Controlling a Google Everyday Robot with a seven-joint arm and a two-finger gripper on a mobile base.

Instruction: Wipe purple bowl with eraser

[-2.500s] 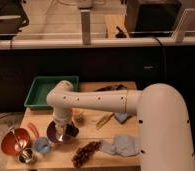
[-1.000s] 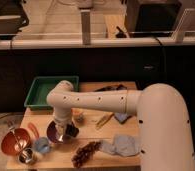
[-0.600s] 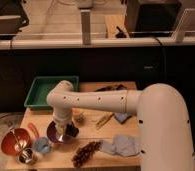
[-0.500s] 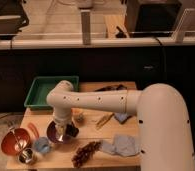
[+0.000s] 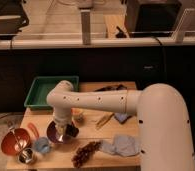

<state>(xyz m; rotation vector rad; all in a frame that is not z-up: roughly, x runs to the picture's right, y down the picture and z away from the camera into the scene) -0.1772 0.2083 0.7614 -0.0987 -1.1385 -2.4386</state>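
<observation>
The purple bowl (image 5: pixel 54 133) sits on the wooden table (image 5: pixel 116 159) at the front left, partly covered by my arm. My gripper (image 5: pixel 64 131) hangs straight down into the bowl. A small dark block, the eraser (image 5: pixel 71 132), shows at the gripper's tip inside the bowl, on its right side. The white arm (image 5: pixel 106 102) reaches in from the right across the table.
An orange-red bowl (image 5: pixel 14 141) stands left of the purple bowl, with a small metal cup (image 5: pixel 25 156) and a small blue object (image 5: pixel 41 145) in front. A green tray (image 5: pixel 41 91) lies behind. A light blue-grey cloth (image 5: pixel 122 145) and a dark bunch (image 5: pixel 86 152) lie at the front.
</observation>
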